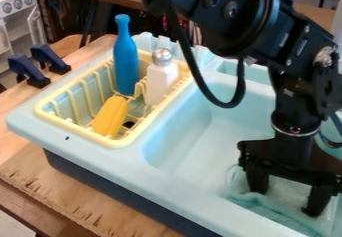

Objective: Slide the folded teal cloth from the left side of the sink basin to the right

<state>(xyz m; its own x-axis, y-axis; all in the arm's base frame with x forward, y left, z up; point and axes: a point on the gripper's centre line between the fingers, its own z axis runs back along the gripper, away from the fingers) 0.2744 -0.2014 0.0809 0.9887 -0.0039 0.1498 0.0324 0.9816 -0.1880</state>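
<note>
Black gripper (285, 201), fingers parted, partly hides teal cloth (272, 212) in sink (184, 131)

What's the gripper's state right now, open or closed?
Black two-finger gripper: open, fingers spread apart, low in the light-blue plastic sink.
</note>
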